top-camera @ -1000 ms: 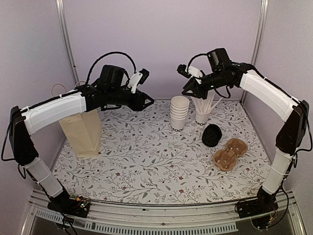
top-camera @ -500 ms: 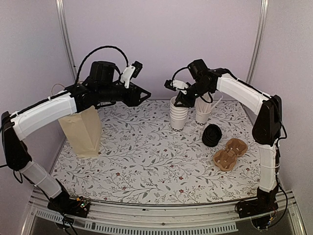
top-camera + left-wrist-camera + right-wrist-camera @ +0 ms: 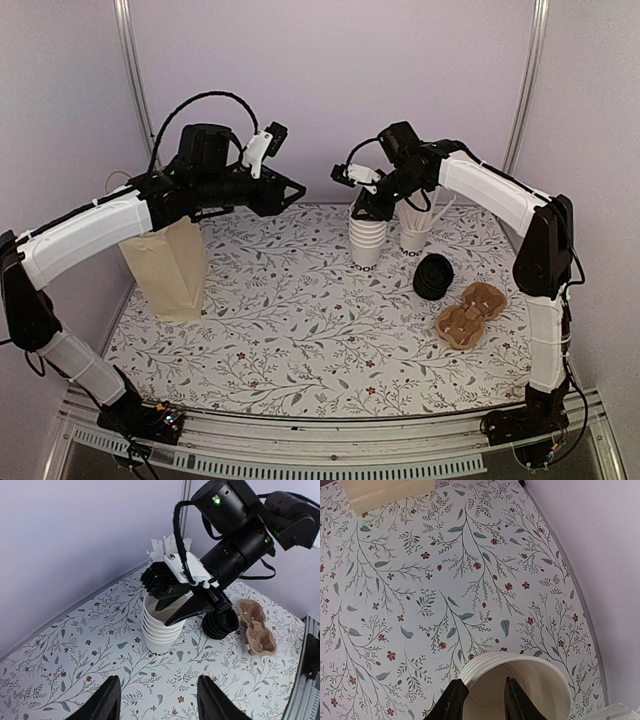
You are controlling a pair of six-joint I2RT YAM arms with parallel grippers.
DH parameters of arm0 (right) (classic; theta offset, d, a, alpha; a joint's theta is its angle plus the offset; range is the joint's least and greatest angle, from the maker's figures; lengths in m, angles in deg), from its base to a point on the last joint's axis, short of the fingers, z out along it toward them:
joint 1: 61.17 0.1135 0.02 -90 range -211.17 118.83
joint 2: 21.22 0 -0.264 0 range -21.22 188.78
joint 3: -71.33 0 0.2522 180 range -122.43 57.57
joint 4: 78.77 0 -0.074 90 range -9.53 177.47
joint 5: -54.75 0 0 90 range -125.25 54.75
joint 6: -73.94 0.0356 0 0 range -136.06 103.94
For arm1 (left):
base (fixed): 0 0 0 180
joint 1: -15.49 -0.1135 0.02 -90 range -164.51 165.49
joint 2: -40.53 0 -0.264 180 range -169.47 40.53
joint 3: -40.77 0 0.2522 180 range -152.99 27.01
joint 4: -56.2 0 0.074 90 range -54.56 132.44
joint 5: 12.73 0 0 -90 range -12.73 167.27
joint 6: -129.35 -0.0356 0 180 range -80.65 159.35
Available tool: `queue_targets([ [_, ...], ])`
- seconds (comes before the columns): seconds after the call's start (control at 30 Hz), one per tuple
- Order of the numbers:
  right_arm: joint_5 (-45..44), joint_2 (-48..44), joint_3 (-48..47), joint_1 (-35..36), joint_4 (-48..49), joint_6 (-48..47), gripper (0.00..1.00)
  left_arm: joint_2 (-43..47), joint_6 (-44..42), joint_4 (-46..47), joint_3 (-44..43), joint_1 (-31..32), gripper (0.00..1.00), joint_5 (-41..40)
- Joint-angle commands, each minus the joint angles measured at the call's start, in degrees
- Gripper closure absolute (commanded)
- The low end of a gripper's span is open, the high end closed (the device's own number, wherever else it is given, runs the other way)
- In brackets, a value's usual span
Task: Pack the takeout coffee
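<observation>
A stack of white paper cups (image 3: 366, 237) with "MOO" lettering stands at the back of the table, lidless; it also shows in the left wrist view (image 3: 160, 636) and the right wrist view (image 3: 540, 677). My right gripper (image 3: 361, 206) is at the stack's top, open, one finger outside the rim and one inside the top cup (image 3: 484, 682). The inner finger stands apart from the cup wall. My left gripper (image 3: 296, 191) hangs in the air left of the stack, open and empty (image 3: 160, 695).
A white cup of straws (image 3: 415, 236) stands right of the stack. A pile of black lids (image 3: 434, 277) and brown cardboard cup carriers (image 3: 470, 312) lie at the right. A cream paper bag (image 3: 170, 265) stands at the left under my left arm.
My right gripper swung left from above the straws cup and came down onto the cup stack's rim. My left gripper rose slightly and drew back a little.
</observation>
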Motion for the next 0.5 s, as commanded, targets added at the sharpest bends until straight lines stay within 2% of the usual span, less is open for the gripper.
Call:
queue_targets([
  [0.0, -0.6, -2.0, -0.5, 1.0, -1.8, 1.4, 0.69, 1.2, -0.6, 1.4, 0.8, 0.0, 0.46, -0.6],
  [0.47, -3.1, -3.3, 1.4, 1.3, -3.0, 2.6, 0.68, 0.6, -0.8, 1.4, 0.9, 0.2, 0.46, -0.7],
])
